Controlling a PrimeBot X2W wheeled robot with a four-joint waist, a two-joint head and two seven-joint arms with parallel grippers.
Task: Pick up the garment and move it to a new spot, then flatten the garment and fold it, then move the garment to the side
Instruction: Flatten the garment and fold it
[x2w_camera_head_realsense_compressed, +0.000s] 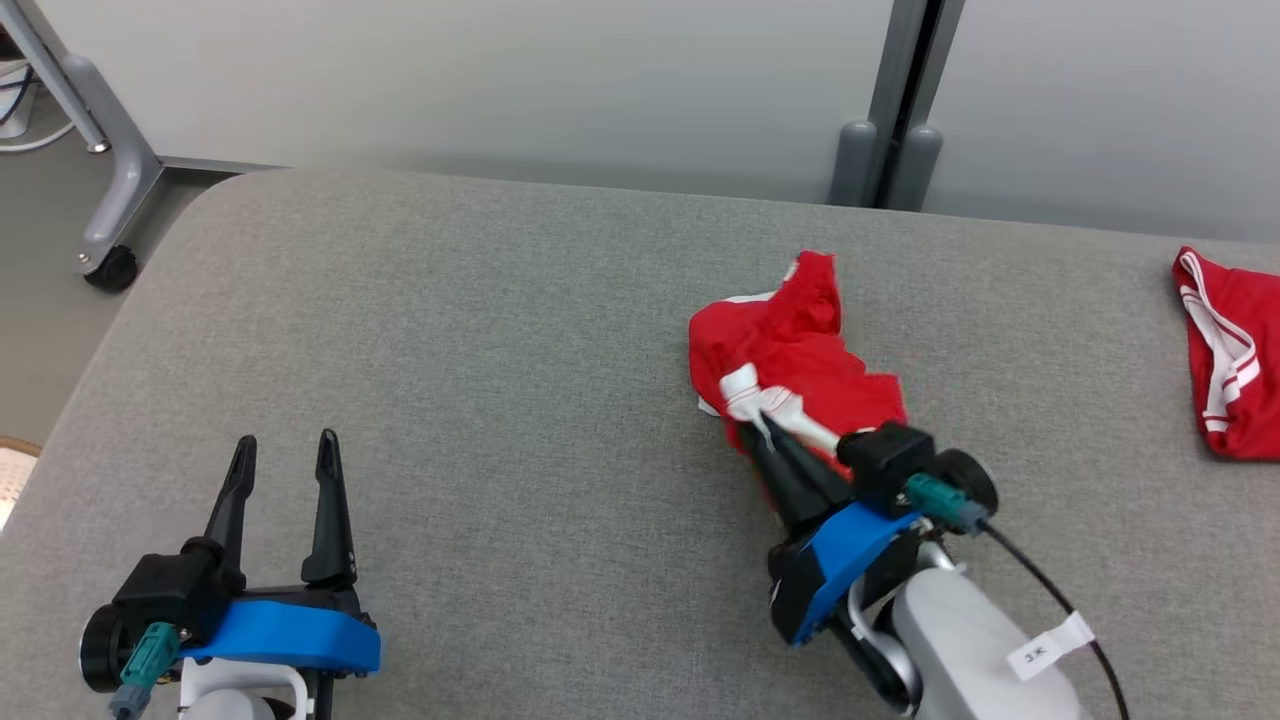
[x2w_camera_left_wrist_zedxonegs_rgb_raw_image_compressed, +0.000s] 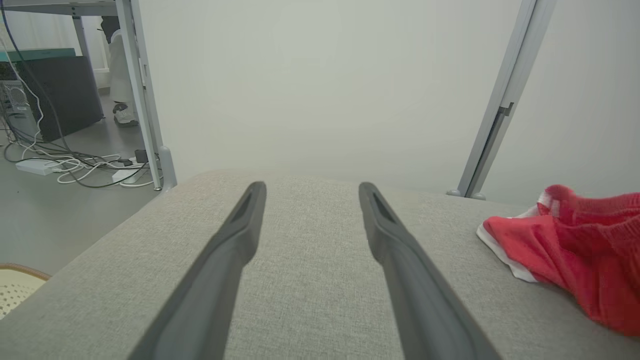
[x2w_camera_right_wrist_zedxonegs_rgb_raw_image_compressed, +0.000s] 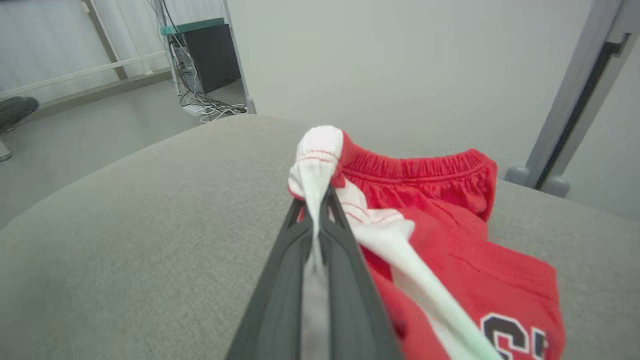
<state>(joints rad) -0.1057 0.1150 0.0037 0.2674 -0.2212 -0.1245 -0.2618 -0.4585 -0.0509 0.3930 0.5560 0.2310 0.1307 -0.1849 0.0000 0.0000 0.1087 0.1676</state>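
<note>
You can read very little here. In the head view, a small white tag (x2w_camera_head_realsense_compressed: 1037, 655) hangs on the black cable (x2w_camera_head_realsense_compressed: 1045, 590). Its dark marks look like "3K", but they are too small for you to be sure. In the right wrist view, the red garment (x2w_camera_right_wrist_zedxonegs_rgb_raw_image_compressed: 465, 280) carries big black letters (x2w_camera_right_wrist_zedxonegs_rgb_raw_image_compressed: 502, 336) with a white outline. You see a "C" and the beginning of a second letter, cut by the picture's bottom edge.

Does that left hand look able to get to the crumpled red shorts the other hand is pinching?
Probably yes: bare grey padding lies between the open left hand and the red shorts, with nothing blocking the way.
</note>
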